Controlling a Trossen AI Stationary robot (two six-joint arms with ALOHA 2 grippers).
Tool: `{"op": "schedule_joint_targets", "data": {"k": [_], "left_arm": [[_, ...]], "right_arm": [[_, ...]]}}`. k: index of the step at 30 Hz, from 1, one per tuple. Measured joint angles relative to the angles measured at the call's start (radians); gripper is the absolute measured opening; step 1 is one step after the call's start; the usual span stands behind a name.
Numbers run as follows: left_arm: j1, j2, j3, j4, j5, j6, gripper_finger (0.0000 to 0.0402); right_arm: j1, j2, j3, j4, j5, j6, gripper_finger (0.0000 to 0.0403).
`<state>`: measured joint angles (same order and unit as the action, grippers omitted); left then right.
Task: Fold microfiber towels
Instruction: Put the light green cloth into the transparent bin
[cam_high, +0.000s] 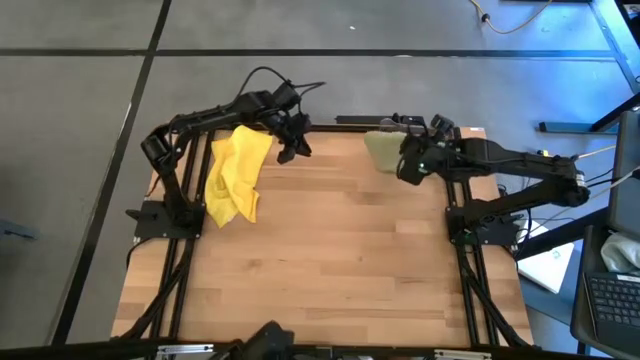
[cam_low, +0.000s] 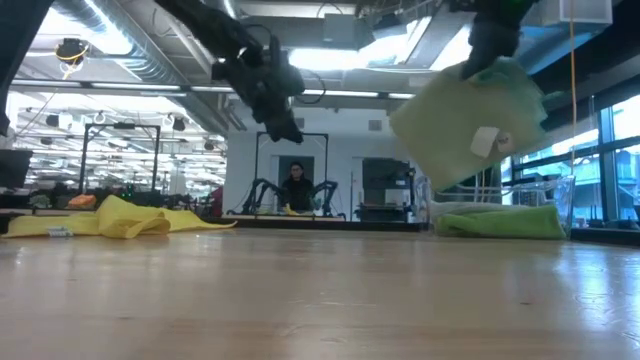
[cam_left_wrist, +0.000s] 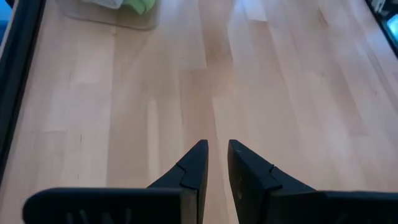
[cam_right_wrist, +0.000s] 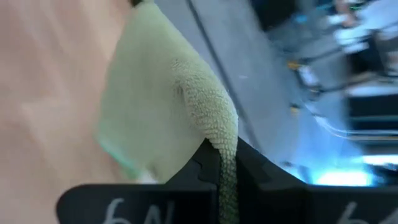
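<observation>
While I watch from my station, both arms are raised over the far half of the pale wooden table (cam_high: 330, 260), and I log what I see.

Right gripper (cam_right_wrist: 219, 165): its two dark fingers are pinched on a fold of the pale olive-green microfiber towel (cam_right_wrist: 155, 106); the cloth runs down between them in the right wrist view.

Pale olive-green towel: it hangs in the air from that gripper, clear of the tabletop, near the table's far right corner (cam_high: 382, 150). In the low view it drapes as a tilted sheet with a small white tag on it (cam_low: 455, 115).

Left gripper (cam_left_wrist: 216, 152): it hovers above bare wood near the far edge, left of centre (cam_high: 293, 148). Its fingers stand close together with a thin gap between them, and I see nothing in that gap.

Crumpled bright yellow microfiber towel (cam_high: 236, 172): it lies on the table's far left part, beside the left arm and apart from its gripper; the low view shows it flat and rumpled on the wood (cam_low: 125, 218).

Bright green microfiber towel (cam_low: 497, 221): it sits bunched at the far right, inside the clear plastic bin (cam_low: 560, 195) as far as I can tell.

Background: a person (cam_low: 296, 188) sits in the room beyond the table.
</observation>
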<state>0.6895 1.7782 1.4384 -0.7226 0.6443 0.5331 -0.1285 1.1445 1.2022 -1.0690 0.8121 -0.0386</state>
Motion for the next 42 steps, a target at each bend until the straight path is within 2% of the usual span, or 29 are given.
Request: {"op": "schedule_joint_targets", "data": {"k": [4, 7, 11, 16, 21, 32, 39, 42], "left_arm": [[0.025, 0.001, -0.035, 0.064, 0.024, -0.002, 0.0055], [0.04, 0.001, -0.036, 0.066, 0.027, -0.002, 0.0055], [0.053, -0.003, -0.037, 0.066, 0.029, -0.002, 0.0055], [0.055, -0.006, -0.037, 0.067, 0.031, -0.002, 0.0055], [0.055, -0.006, -0.037, 0.064, 0.031, -0.002, 0.0055], [0.054, -0.006, -0.037, 0.054, 0.031, 0.015, 0.0055], [0.054, -0.006, -0.037, 0.058, 0.031, 0.019, 0.0055], [0.054, -0.006, -0.037, 0.058, 0.031, 0.019, 0.0055]], "right_arm": [[-0.072, 0.009, 0.0, 0.031, -0.154, 0.022, 0.0016], [-0.124, 0.032, 0.0, -0.018, -0.149, 0.052, 0.0016], [-0.203, 0.063, 0.0, 0.005, -0.152, 0.047, 0.0016], [-0.345, 0.122, -0.002, 0.003, -0.232, 0.063, 0.0016], [-0.479, 0.187, -0.073, 0.055, -0.306, 0.056, 0.0021], [-0.701, 0.243, -0.112, 0.096, -0.296, -0.036, 0.002], [-0.767, 0.239, -0.112, 0.225, -0.495, -0.13, 0.0017], [-0.754, 0.238, -0.112, 0.249, -0.517, -0.131, 0.0015]]}}
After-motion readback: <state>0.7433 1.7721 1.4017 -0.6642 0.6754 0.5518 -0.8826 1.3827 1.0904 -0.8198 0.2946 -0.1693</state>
